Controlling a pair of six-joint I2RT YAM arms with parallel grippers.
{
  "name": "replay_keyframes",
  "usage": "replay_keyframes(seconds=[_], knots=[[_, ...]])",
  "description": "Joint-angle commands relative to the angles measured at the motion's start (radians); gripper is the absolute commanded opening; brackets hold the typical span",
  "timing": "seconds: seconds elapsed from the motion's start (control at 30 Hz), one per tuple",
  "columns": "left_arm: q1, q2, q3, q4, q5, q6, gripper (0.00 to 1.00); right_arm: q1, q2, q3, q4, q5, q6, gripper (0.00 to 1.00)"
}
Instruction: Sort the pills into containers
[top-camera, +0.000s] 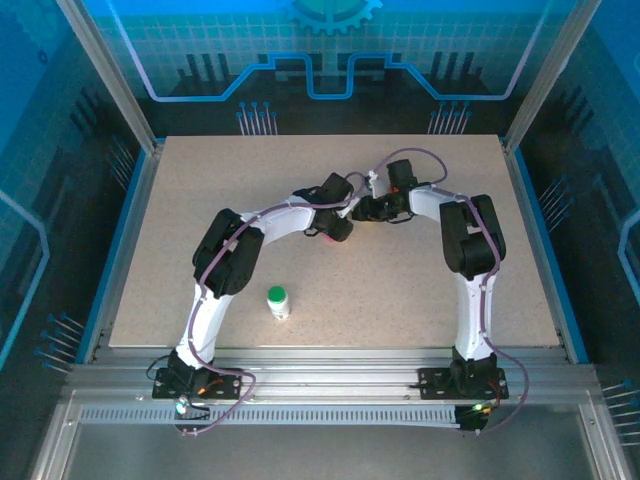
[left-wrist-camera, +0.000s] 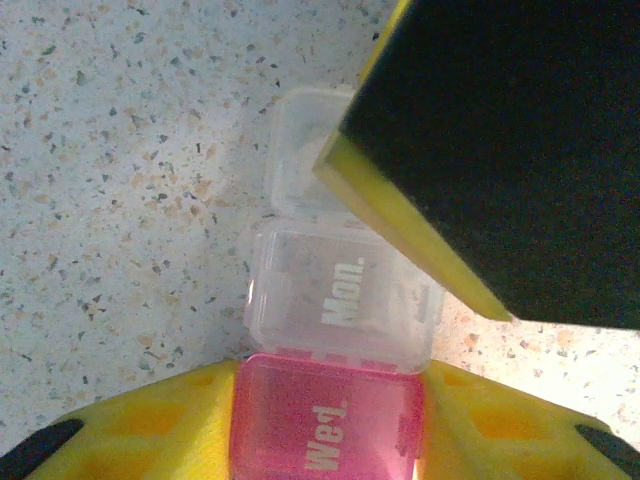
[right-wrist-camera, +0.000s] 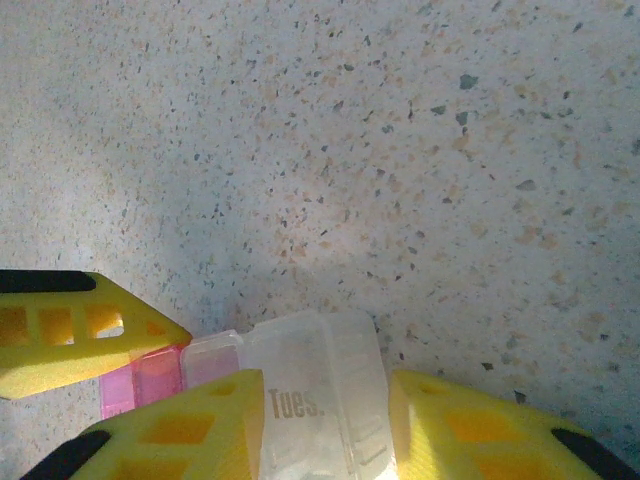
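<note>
The left jaws pinch one pink "Wed." pill cell (left-wrist-camera: 325, 420), one clear "Mon." cell (left-wrist-camera: 340, 295) touching just beyond them, the right jaws pinch one clear "Tues." cell (right-wrist-camera: 315, 375), and one green-capped white bottle (top-camera: 278, 301) stands nearer the robot's base than both.

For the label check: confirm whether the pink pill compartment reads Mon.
No, the pink compartment reads Wed.; the clear one touching it reads Mon.
</note>
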Motion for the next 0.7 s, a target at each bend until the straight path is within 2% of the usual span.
replay_keyframes(seconds=[0.0,0.1,0.23,0.37,0.57,0.67], knots=[[-0.003,0.015,0.041,-0.051,-0.011,-0.032,0.44,-0.008,0.019,-0.014,-0.036,0.029,-0.007,0.37],[0.015,0.02,0.076,-0.111,-0.009,-0.12,0.43,-0.006,0.02,-0.013,-0.054,0.078,0.008,0.37],[0.07,0.0,0.057,-0.113,0.121,-0.243,0.43,0.003,0.017,-0.012,-0.066,0.12,0.005,0.37],[0.115,-0.015,0.04,-0.098,0.229,-0.298,0.44,0.013,0.023,0.002,-0.099,0.18,0.001,0.35],[0.143,-0.018,0.029,-0.09,0.257,-0.35,0.45,0.04,0.036,0.02,-0.143,0.255,-0.011,0.34],[0.167,-0.027,0.016,-0.078,0.275,-0.386,0.5,0.036,0.029,0.011,-0.138,0.249,-0.005,0.34]])
